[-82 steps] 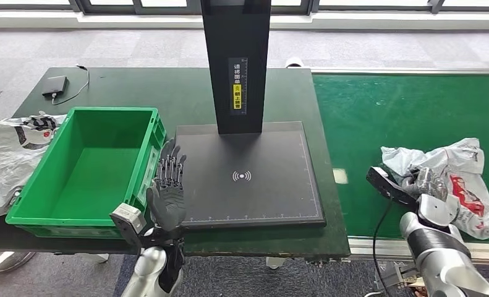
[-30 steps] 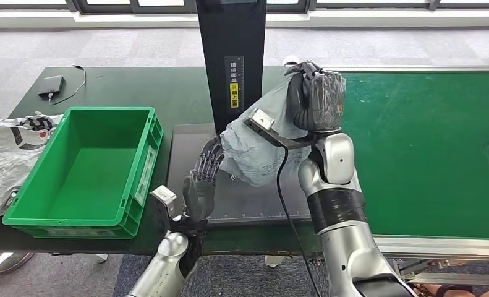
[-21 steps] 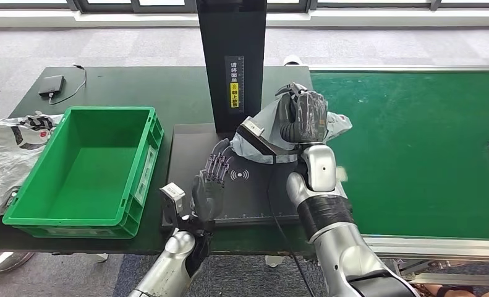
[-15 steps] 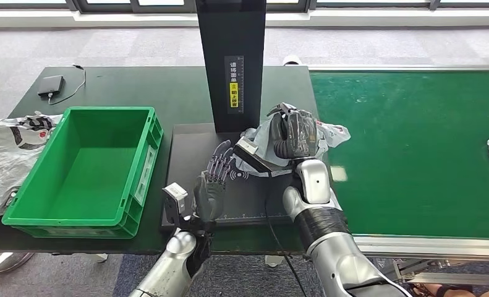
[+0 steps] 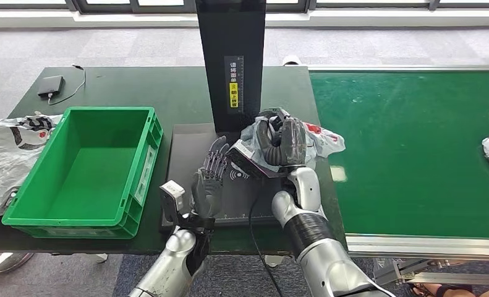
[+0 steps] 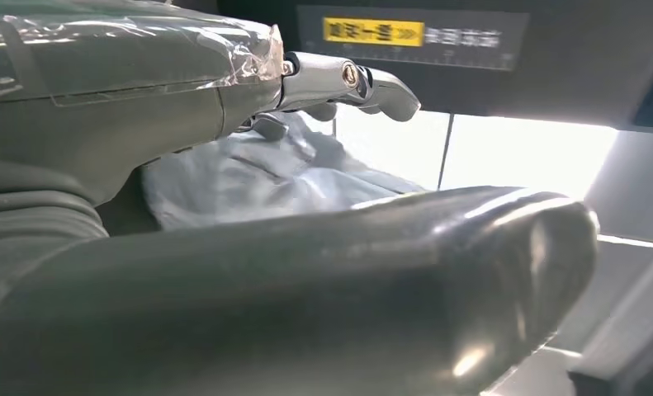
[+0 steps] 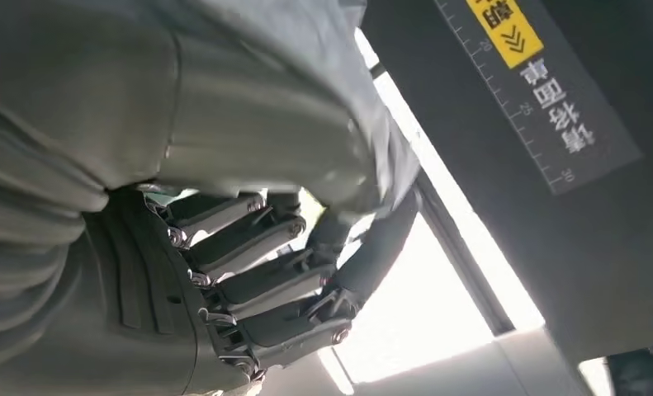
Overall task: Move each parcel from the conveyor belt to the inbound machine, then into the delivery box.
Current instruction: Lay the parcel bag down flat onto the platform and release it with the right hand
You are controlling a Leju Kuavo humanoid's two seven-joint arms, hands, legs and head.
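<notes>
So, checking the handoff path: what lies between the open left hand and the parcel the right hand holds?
In the head view, the right wrist's camera, over the black scanner plate, separates the left hand from the parcel.

Even, bright daylight fills the head view, coming from windows at twelve o'clock; shadows stay soft. Both wrist views are blurred up close, with blown-out white glare toward two o'clock in the left one and four o'clock in the right.
</notes>
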